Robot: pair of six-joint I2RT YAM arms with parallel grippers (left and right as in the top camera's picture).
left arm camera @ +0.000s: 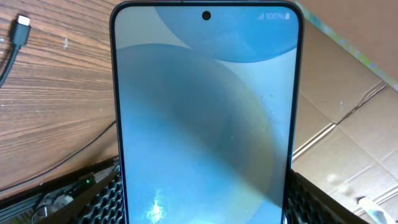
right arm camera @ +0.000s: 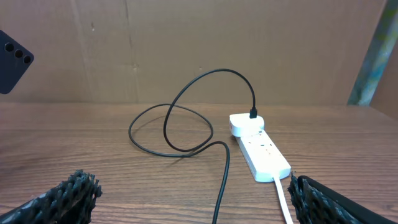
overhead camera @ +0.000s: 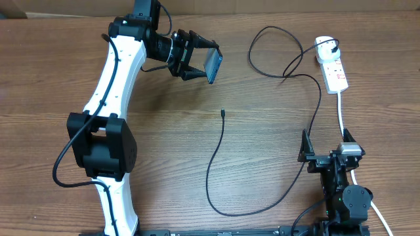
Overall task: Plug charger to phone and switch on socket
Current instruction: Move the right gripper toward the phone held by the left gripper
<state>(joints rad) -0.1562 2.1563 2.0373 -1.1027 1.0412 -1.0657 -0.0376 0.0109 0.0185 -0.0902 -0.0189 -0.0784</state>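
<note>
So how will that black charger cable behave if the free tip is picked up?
Probably floppy: the charger cable lies in loose curves and a loop. Likely light, being thin, so its slack should trail along. Its far end looks plugged into the socket, which would anchor it.

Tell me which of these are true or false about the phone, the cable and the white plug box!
1. The left gripper holds the phone up off the table. True.
2. The charger's small tip is plugged into the phone. False: it lies loose on the table.
3. The charger's plug sits in the socket. True.
4. The right gripper is squeezing the cable. False: it is open and holds nothing.
</note>
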